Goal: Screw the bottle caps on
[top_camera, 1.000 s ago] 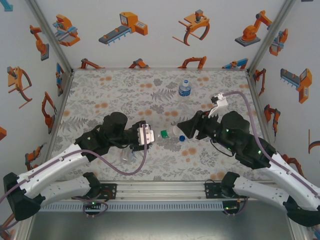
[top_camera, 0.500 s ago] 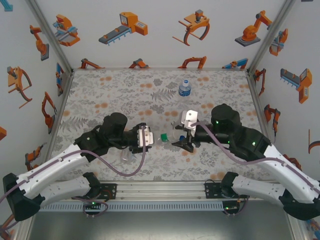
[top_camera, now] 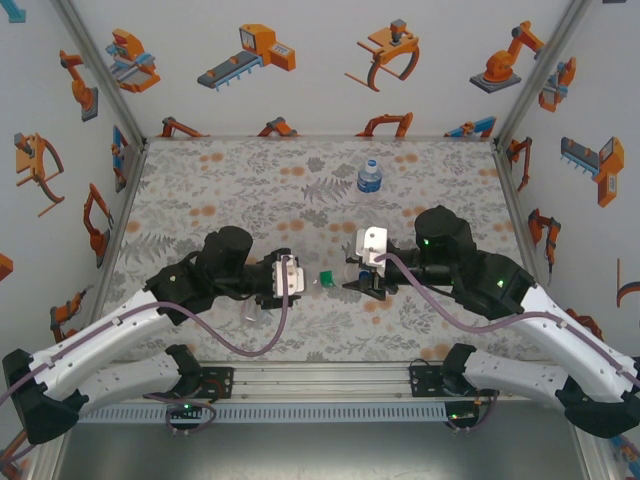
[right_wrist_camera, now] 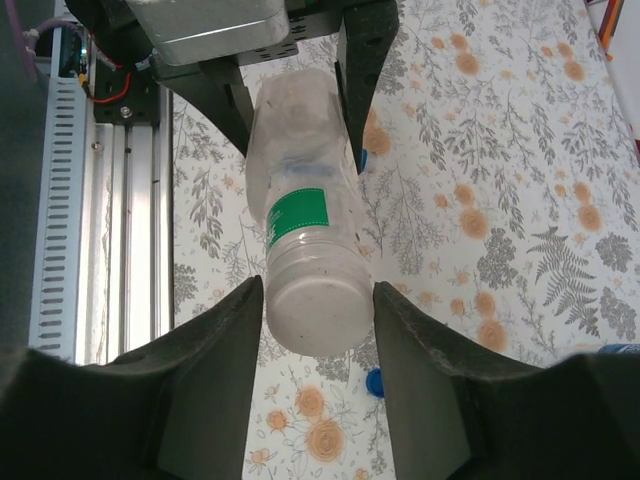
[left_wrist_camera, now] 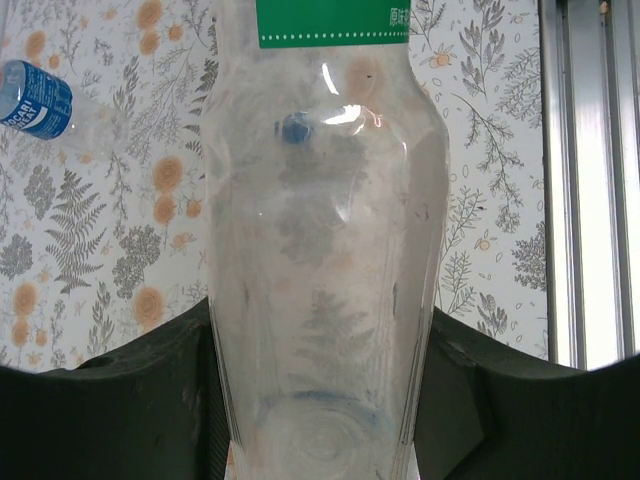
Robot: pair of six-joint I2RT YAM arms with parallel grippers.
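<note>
Floral-print tabletop backs a crinkly clear bottle.

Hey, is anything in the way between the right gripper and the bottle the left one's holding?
Nothing visible. The right gripper has a finger on each side of the free end of the bottle, which the left gripper clamps farther along. A blue cap lies on the table beneath, outside that gap.
</note>
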